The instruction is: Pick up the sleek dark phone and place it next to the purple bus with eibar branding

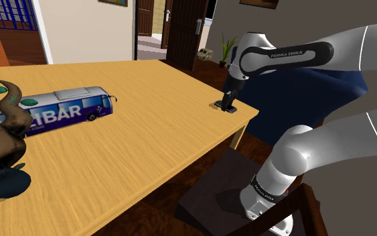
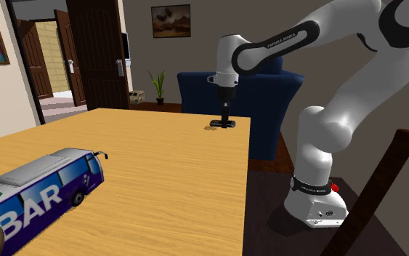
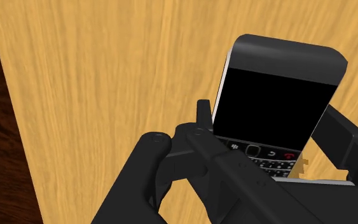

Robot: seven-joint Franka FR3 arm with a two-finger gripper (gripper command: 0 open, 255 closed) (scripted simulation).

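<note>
With the gripper [image 3: 269,119] pinching the dark phone [image 3: 278,95], lift straight off the counter [image 3: 107,76], then carry toward the purple bus [image 1: 59,110].

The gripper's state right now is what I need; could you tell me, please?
Gripper: closed on the phone, one finger against each side.

I read "BAR" on the purple bus [image 1: 66,107] and "FRANKA EMIKA" on the arm's dark link [image 1: 292,55].
</note>
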